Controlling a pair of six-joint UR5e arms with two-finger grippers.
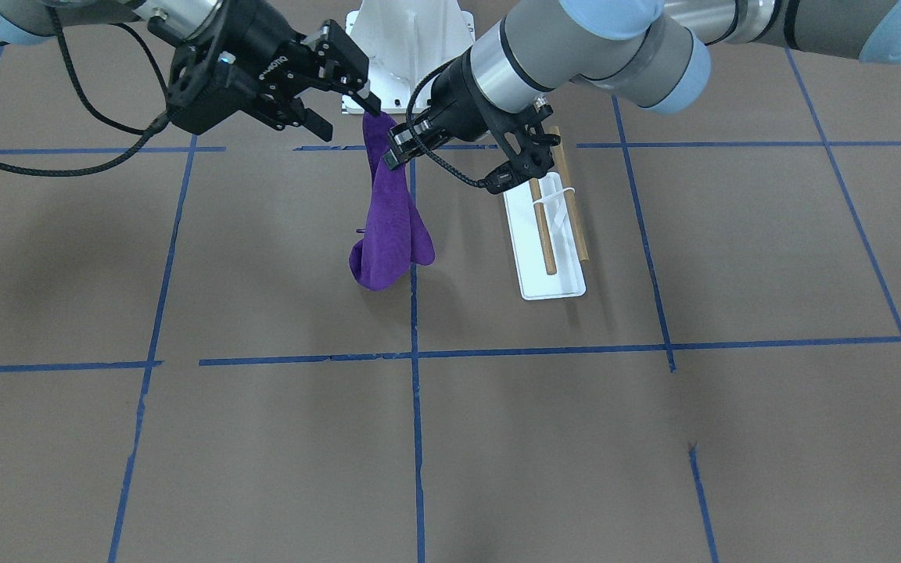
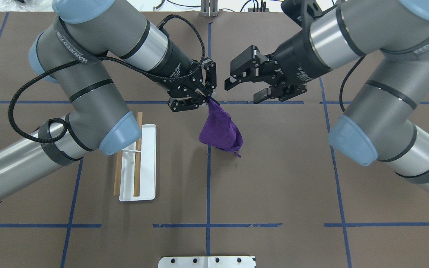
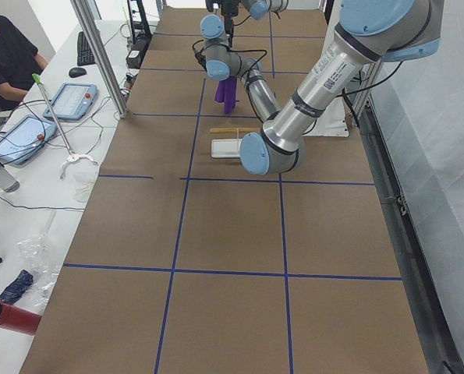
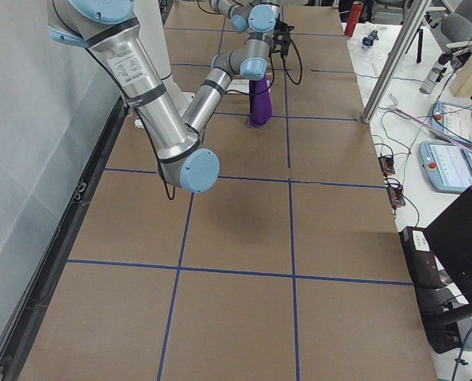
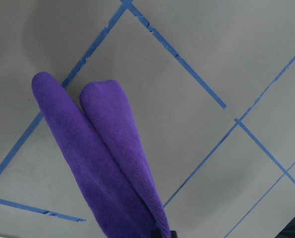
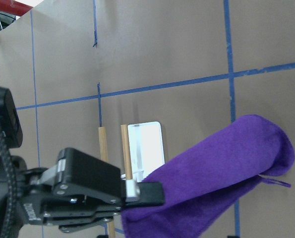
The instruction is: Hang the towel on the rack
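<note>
The purple towel (image 2: 222, 128) hangs in a doubled fold from my left gripper (image 2: 210, 101), which is shut on its top corner above the table's middle. The towel also shows in the front view (image 1: 392, 227), the left wrist view (image 5: 102, 158) and the right wrist view (image 6: 221, 168). My right gripper (image 2: 244, 92) is open and empty, level with the left gripper and just to its right. In the front view it (image 1: 349, 117) is close beside the towel's top. The rack (image 2: 145, 163), a white tray with two tan dowels (image 2: 137, 163), stands to the left of the towel.
My left arm's elbow (image 2: 119, 137) overhangs the far end of the rack. The white bolted pedestal (image 2: 207, 261) is at the robot's edge of the table. Blue tape lines (image 2: 209, 186) cross the brown table. Operators' desks stand beyond the table's far side (image 3: 60, 101).
</note>
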